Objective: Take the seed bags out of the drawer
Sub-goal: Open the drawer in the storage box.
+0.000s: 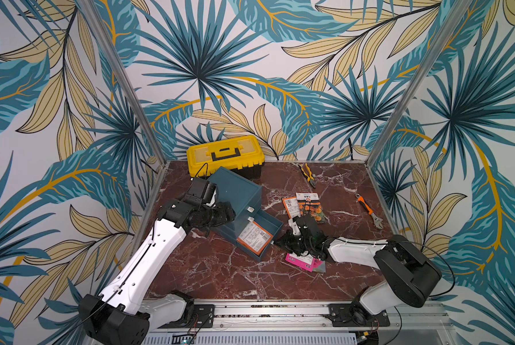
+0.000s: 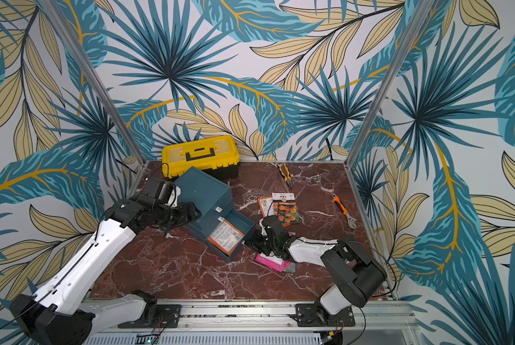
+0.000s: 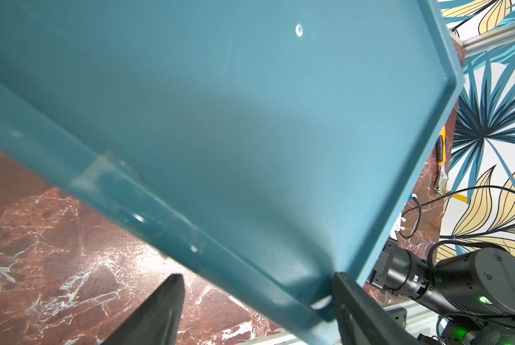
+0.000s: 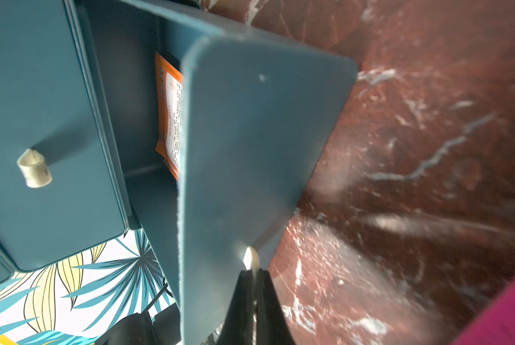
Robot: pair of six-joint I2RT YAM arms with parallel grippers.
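My right claw [image 4: 251, 276], clamped shut on the drawer tab [image 4: 250, 256], must pull straight outward, exposing the orange seed bag [image 4: 169, 119].

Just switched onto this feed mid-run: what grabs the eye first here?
The blue cabinet stands mid-table, one drawer pulled out with an orange seed bag lying label-up inside, and the right tool shut on that drawer's pale pull tab. Right of it in the top views, two overlapping orange bags lie on the marble, and a magenta one sits partly under the right arm. A yellow toolbox stands at the back wall.
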